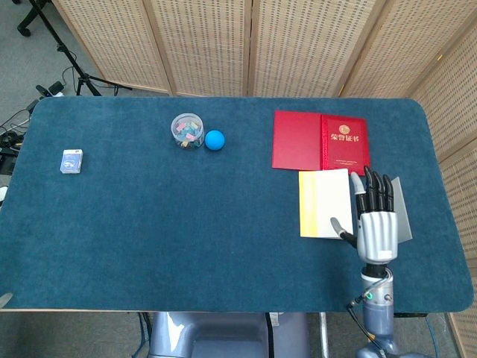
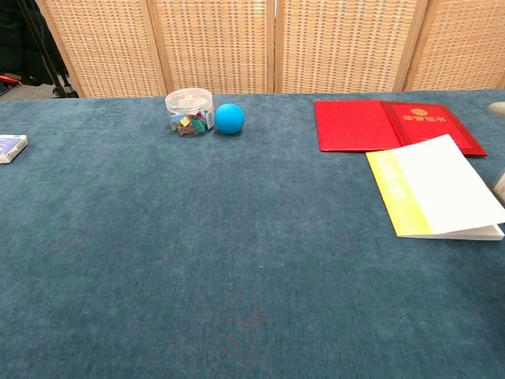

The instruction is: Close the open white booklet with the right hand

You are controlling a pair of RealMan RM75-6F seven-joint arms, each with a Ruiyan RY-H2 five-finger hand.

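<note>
The white booklet (image 1: 325, 203) with a yellow strip along its left side lies shut and flat on the blue table; the chest view shows the booklet (image 2: 438, 194) at the right edge. My right hand (image 1: 375, 221) hovers just right of it, palm down, fingers spread and straight, holding nothing. Its thumb reaches toward the booklet's lower right corner. In the chest view the right hand is almost wholly out of frame. Only a fingertip of my left hand appears, at the head view's lower left edge.
An open red certificate folder (image 1: 320, 141) lies just behind the booklet. A grey bookend (image 1: 402, 216) sits under the right hand. A clear jar of clips (image 1: 188, 130), a blue ball (image 1: 215, 140) and a small blue card box (image 1: 71, 161) lie to the left.
</note>
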